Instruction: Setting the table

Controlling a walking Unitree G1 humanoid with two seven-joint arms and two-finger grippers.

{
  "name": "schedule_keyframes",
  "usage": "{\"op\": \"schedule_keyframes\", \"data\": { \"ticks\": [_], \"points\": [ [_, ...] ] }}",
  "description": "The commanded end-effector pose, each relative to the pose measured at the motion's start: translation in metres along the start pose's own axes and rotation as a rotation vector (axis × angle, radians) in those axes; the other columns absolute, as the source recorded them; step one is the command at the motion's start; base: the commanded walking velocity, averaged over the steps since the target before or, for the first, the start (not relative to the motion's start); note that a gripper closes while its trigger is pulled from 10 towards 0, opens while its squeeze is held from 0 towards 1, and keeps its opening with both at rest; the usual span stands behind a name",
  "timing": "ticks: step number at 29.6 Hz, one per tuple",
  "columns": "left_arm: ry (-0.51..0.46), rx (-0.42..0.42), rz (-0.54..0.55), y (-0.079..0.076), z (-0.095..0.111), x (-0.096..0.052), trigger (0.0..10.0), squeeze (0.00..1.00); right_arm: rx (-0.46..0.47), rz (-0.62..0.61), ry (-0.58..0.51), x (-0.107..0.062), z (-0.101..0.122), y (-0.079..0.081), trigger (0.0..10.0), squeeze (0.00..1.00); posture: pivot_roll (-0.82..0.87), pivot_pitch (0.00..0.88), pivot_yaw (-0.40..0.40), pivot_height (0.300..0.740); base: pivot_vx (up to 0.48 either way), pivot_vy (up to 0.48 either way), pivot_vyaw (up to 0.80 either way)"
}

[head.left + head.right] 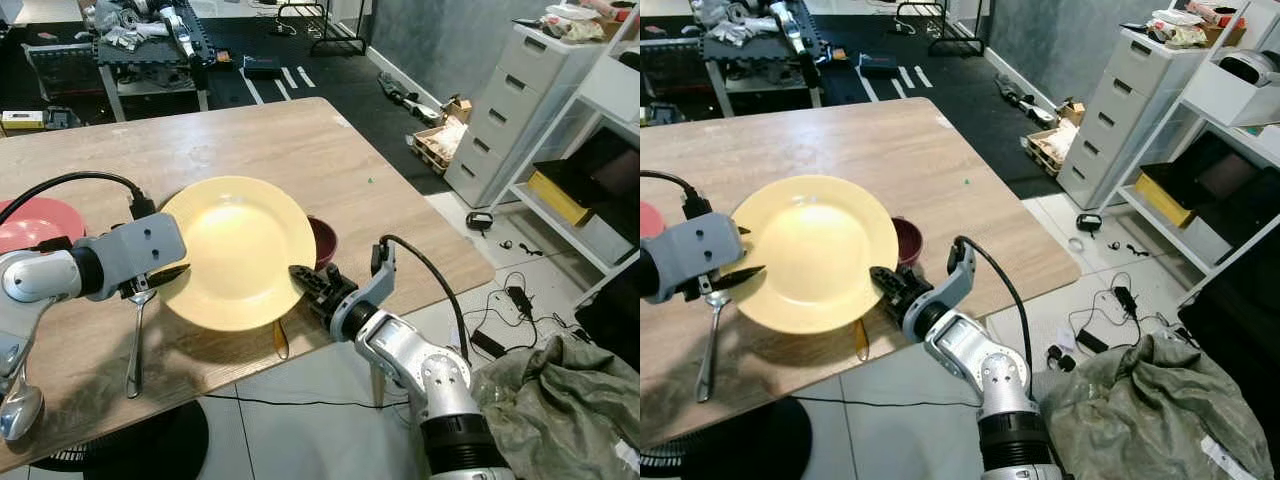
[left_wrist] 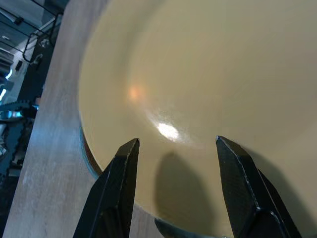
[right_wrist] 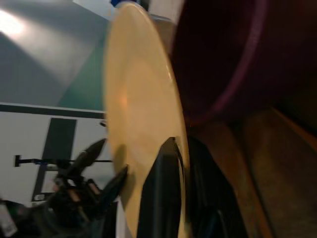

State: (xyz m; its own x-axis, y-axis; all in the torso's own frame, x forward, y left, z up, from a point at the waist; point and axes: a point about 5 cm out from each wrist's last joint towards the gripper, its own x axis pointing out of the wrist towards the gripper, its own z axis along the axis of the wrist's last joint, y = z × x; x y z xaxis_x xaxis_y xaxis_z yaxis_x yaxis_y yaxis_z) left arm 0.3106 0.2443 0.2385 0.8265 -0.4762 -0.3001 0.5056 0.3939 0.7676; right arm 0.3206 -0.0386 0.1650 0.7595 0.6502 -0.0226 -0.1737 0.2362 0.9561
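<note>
The right tool gripped the near right rim of the yellow plate, its two black fingers closed on the edge, one above and one below, as the right wrist view showed with the plate seen edge-on. The plate sat over the wooden worktop near its front edge, between the two tools. The left tool was at the plate's left rim with its fingers spread apart, their tips over the plate's inner surface in the left wrist view and holding nothing; whether they touched the plate could not be told. Just beyond the right tool, tucked against the plate's right side, stood a dark maroon bowl. A wooden-handled utensil poked out from under the plate's near edge, just left of the right tool. Beneath the left tool lay a metal fork, its handle pointing toward the worktop's front edge. A pink plate rested on the worktop behind the left arm, and a metal spoon lay near the front left corner
</note>
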Motion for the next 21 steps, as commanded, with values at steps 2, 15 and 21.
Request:
{"op": "schedule_keyframes", "data": {
  "ticks": [2,15,21],
  "points": [
    [0.007,-0.007,-0.014,-0.005,-0.002,0.001,10.0,0.00,0.133,0.243,0.076,0.031,-0.041,0.070,0.0,0.00,0.17,0.071,-0.017,0.740,0.000,0.000,0.00],
    [0.002,-0.009,-0.013,-0.006,-0.001,0.004,10.0,0.00,0.122,0.276,0.031,0.029,-0.030,0.081,0.0,0.00,0.16,0.074,-0.013,0.740,0.000,0.000,0.00],
    [-0.001,-0.009,-0.012,-0.006,0.000,0.005,10.0,0.00,0.060,0.305,0.080,0.024,-0.036,0.083,1.5,0.00,0.16,0.074,-0.014,0.740,0.000,0.000,0.00]
  ]
}}
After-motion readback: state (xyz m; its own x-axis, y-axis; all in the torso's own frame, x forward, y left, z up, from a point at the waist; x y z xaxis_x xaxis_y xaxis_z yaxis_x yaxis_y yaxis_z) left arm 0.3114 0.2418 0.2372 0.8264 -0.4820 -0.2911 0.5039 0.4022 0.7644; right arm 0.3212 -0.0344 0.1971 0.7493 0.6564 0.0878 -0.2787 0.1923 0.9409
